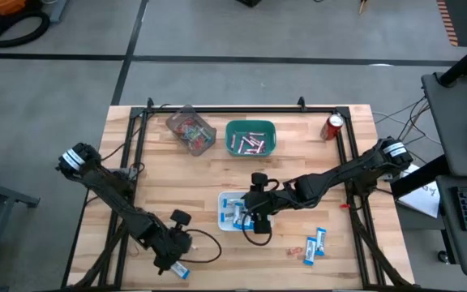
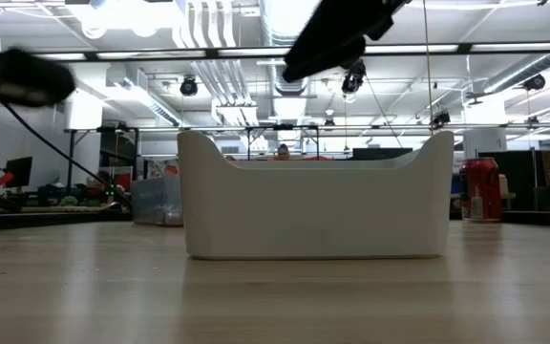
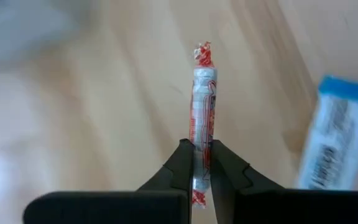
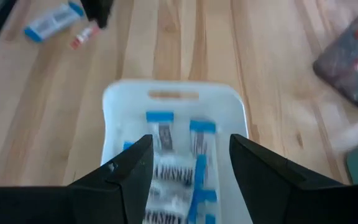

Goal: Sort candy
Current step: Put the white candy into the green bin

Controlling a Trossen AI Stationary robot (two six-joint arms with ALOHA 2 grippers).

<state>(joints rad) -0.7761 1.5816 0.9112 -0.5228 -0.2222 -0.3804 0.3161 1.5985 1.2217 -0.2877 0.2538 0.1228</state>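
Left claw (image 3: 202, 163): clamped on a pinkish-white stick candy (image 3: 202, 99), near the worktop's (image 1: 217, 170) front-left corner.
Right claw (image 4: 190, 163): part open, above the white bin (image 4: 120, 102) of blue-and-white packets (image 4: 160, 127), mid-worktop.

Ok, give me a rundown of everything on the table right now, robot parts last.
White bin: one, table centre, holding blue-and-white packets.
Green bin: one, far side, holding pinkish sticks.
Clear bin: one, beside the green bin, holding red-orange pieces.
Loose packets: a few, blue-and-white, near right of the table.
Lone packet: one, blue-and-white, beside the left gripper.
Stick candy: one, pinkish-white with red, pinched in the left gripper.
Soda can: one, red, far right corner.
Left gripper: shut on the stick, near left edge.
Right gripper: open, over the white bin.
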